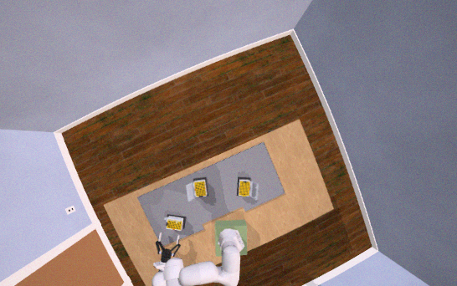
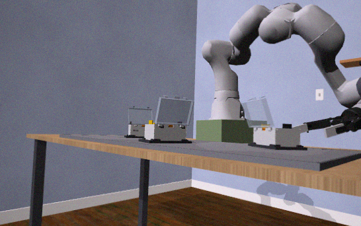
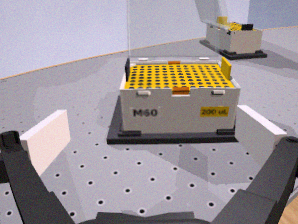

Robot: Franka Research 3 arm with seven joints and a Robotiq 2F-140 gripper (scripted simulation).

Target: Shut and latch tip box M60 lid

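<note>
So far nothing of the task itself is done: all three lids stand open, and the one that must close has not been touched.

On the bench (image 2: 99, 143), with its grey mat (image 1: 268, 167), three tip boxes sit on dark holder plates. The arm (image 2: 297, 30) reaches out from its green pedestal (image 2: 206, 132) to the near box, M60 (image 3: 176, 106). Its white sticker reads M60 in the wrist view, with the yellow sticker to the right of it. That box's clear lid (image 3: 169, 23) stands upright at the rear, and its yellow insert (image 3: 180, 76) lies level in the body. The gripper (image 3: 149, 163) faces the front wall from just in front of the box, low and apart from it, fingers spread fully wide with nothing between them. What is left, by my judgement, is the whole closing: tip the lid forward and press its front edge until it latches.

Only the wrist view makes the ID readable; the other two boxes' stickers are too small to read anywhere. The exterior view alone shows the lids' heights and the gripper's height against the box. The top view alone shows the layout: two boxes (image 1: 200, 188) (image 1: 244, 187) well apart from M60, each lid off to a side.
</note>
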